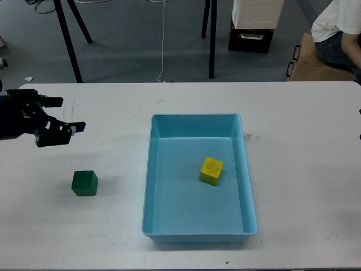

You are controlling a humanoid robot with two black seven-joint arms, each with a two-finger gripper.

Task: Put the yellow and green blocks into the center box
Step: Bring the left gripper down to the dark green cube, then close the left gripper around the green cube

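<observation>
A yellow block lies inside the light blue box in the middle of the white table. A green block sits on the table left of the box. My left gripper comes in from the left edge, its two fingers spread open and empty, above and behind the green block. My right gripper is out of view.
The white table runs the full width. Behind it on the floor are black stand legs, a white-and-black case, a cardboard box, and a seated person at the far right.
</observation>
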